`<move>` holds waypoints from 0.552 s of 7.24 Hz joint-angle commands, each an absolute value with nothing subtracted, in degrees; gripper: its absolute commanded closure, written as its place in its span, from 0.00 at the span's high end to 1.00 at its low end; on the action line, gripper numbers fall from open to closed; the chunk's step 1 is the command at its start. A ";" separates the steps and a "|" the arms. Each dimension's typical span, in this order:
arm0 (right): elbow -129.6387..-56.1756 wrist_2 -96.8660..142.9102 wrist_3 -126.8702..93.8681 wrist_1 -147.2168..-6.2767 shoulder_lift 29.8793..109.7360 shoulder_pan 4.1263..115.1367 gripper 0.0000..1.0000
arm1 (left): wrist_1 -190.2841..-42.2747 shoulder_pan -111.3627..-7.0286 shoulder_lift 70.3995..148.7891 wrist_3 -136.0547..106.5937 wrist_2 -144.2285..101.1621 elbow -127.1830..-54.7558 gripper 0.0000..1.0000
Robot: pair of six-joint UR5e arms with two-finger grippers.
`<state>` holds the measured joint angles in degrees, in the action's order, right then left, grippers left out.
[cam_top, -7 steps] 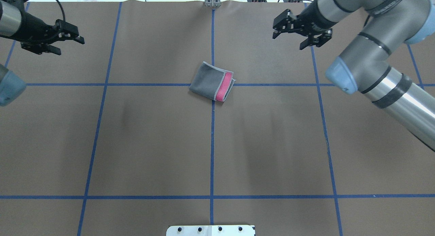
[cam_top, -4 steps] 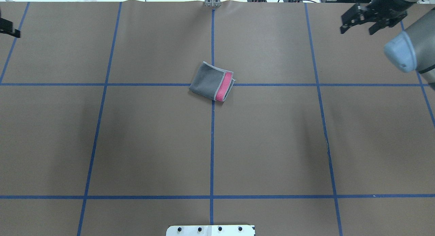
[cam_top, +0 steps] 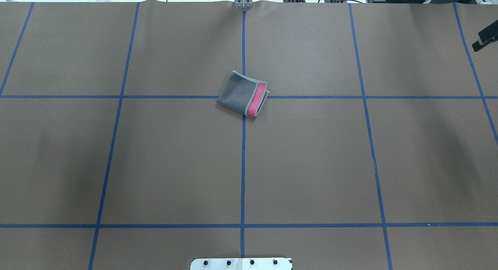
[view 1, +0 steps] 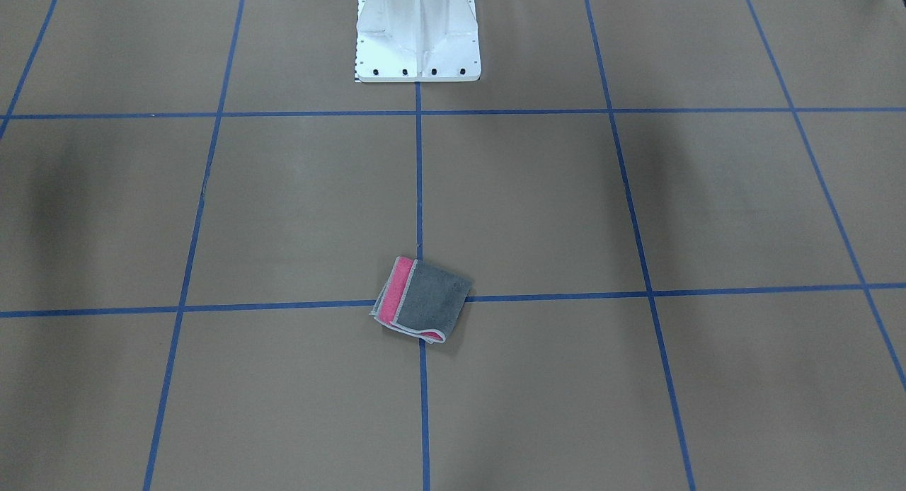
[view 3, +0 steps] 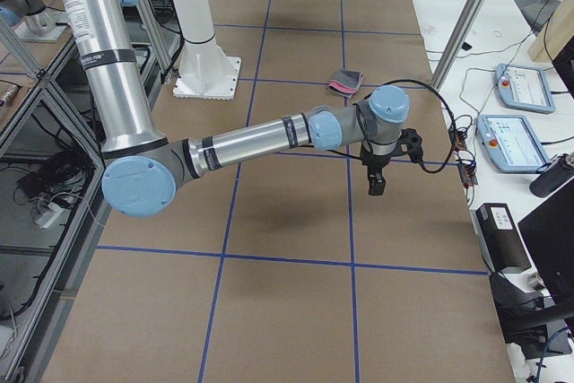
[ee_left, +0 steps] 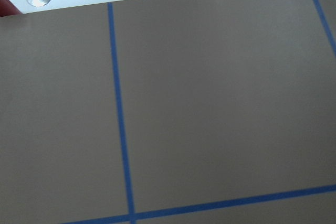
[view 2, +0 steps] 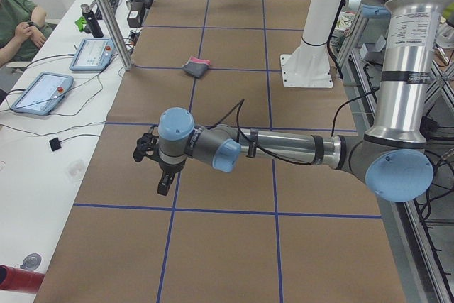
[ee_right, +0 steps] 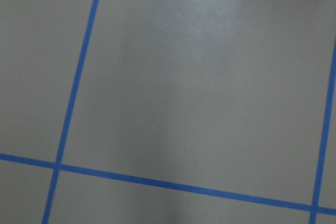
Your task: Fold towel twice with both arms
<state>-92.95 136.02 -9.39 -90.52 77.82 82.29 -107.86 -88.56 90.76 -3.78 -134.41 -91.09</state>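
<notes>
The towel (cam_top: 243, 93) lies folded near the table's middle, on a crossing of blue tape lines. Its dark grey face is up, with a pink strip along one side (view 1: 422, 298). No gripper touches it. My left gripper (view 2: 152, 164) hangs over the table far to my left, seen only in the exterior left view, and is open. My right gripper (view 3: 387, 168) is far to my right. Only a black tip of it (cam_top: 485, 38) shows at the overhead view's edge, and it is open. Both wrist views show brown paper and tape.
The white pedestal base (view 1: 417, 35) stands at the robot's side of the table. Side benches hold touch panels (view 2: 41, 92) (view 3: 520, 87) and cables. A seated person (view 2: 15, 19) is beside the bench in the exterior left view.
Both arms have swung outward, away from the towel. The left gripper has left the overhead view; the right one is down to a tip at its edge. The towel has not moved.
</notes>
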 commanded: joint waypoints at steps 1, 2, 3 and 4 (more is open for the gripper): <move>-90.98 127.60 -6.26 -88.96 81.82 83.23 1.00 | -108.19 -89.56 85.01 -2.02 -135.53 -91.23 1.00; -90.44 125.79 -5.81 -89.82 81.83 83.75 1.00 | -108.11 -89.47 83.86 -2.02 -134.57 -90.19 1.00; -91.74 126.29 -5.71 -90.09 84.00 85.06 1.00 | -107.67 -89.65 84.98 -2.02 -133.52 -90.70 1.00; -95.24 130.39 -5.54 -92.09 86.29 87.86 1.00 | -102.01 -88.69 84.99 -2.02 -133.51 -95.40 1.00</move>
